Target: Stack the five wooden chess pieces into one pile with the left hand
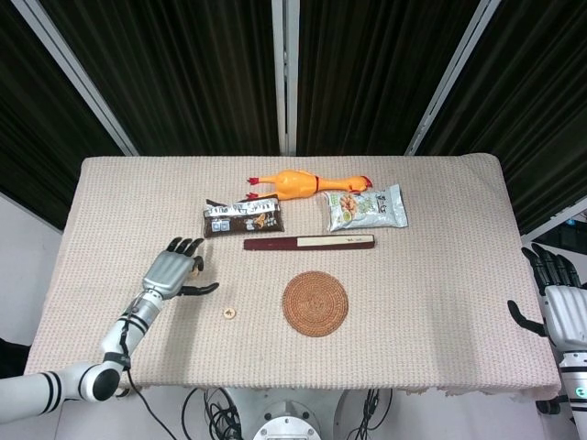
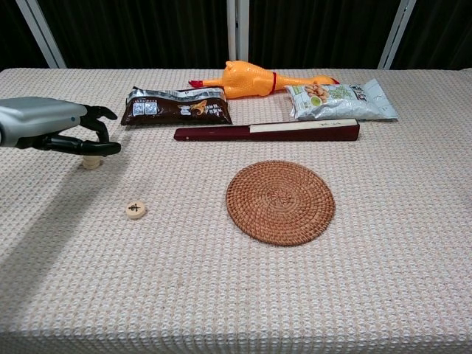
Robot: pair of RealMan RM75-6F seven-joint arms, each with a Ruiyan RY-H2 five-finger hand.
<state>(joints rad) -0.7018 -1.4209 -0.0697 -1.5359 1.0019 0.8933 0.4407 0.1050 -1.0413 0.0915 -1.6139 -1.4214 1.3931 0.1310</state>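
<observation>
The left hand [image 2: 51, 129] hangs at the left edge of the chest view with its dark fingers [image 2: 99, 114] spread a little and the thumb stretched out flat; nothing sits between them. Directly under the fingertips stands a small pile of wooden chess pieces [image 2: 91, 161], only its bottom showing below the thumb; whether the thumb touches its top I cannot tell. From the head view the same hand [image 1: 171, 270] lies left of centre and low in the frame, and the pile is partly hidden beneath it.

One more chess piece [image 2: 135, 210] lies flat by itself lower in the frame and a little to the right of the pile, well apart from it, a dark character on its face. In the head view it is the pale dot [image 1: 228, 313] between the hand and the round woven coaster [image 1: 315, 303].

Further out, a long dark red box [image 2: 266, 131] lies across the middle of the cloth-covered table [image 2: 383, 243], above the coaster. Behind it sit a brown snack packet [image 2: 175, 106] to the left, a pale green snack bag [image 2: 339, 99] to the right, and an orange rubber chicken [image 2: 254, 78] at the top centre.

The right hand [image 1: 557, 302] shows only in the head view, at the lower right edge beyond the table corner, fingers apart and holding nothing.
</observation>
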